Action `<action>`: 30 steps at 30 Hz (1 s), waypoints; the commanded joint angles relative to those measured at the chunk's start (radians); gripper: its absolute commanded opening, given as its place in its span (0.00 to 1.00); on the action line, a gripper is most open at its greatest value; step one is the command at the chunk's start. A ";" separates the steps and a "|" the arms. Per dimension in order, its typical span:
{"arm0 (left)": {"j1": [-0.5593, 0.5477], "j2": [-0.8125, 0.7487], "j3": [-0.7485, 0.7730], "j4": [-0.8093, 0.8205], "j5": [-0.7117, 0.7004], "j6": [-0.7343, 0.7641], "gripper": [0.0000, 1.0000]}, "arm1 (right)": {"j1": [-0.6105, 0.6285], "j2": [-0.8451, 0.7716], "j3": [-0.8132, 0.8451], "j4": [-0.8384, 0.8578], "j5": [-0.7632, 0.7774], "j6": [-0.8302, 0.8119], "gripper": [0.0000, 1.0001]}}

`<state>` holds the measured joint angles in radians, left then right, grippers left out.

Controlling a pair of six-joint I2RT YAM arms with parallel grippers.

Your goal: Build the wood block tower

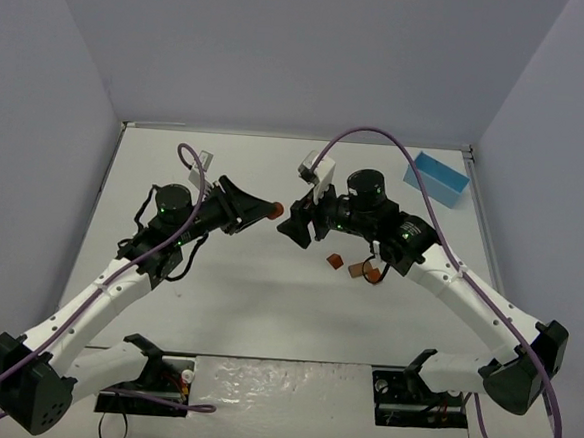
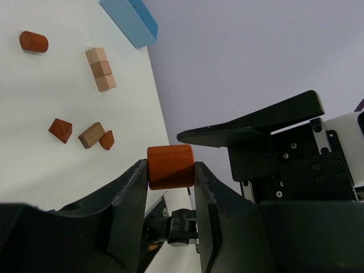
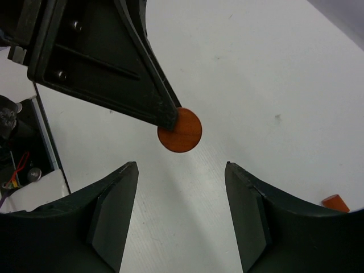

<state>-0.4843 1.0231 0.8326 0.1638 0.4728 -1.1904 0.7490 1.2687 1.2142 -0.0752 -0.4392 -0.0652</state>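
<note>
Left wrist view: shows left gripper (image 2: 170, 170) jaws pinching a red-orange cylinder block (image 2: 170, 162) by its flat ends. Beyond the jaws, up and to the left, loose on the table (image 2: 34, 170): three tan wood cubes (image 2: 100, 69) touching in a line, a 2nd cylinder (image 2: 34, 41), two wedges (image 2: 60, 130), a tan slab (image 2: 91, 135). Farther out, a blue box (image 2: 129, 21). Right wrist view: right gripper (image 3: 181, 170) jaws spread wide, facing the pinched cylinder's round end, not touching it.
</note>
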 commanded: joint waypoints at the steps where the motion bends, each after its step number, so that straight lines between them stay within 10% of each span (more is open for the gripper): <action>1: -0.005 -0.011 0.073 0.096 0.060 -0.055 0.00 | 0.011 0.010 0.089 0.064 0.025 -0.027 0.57; 14: -0.005 0.018 0.105 0.095 0.097 -0.099 0.00 | 0.029 0.037 0.113 0.064 0.005 -0.032 0.55; 30: -0.005 0.044 0.089 0.095 0.125 -0.111 0.00 | 0.033 0.024 0.107 0.064 0.044 -0.042 0.24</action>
<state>-0.4843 1.0673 0.8768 0.1707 0.5698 -1.2886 0.7739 1.3128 1.2873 -0.0719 -0.4102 -0.0905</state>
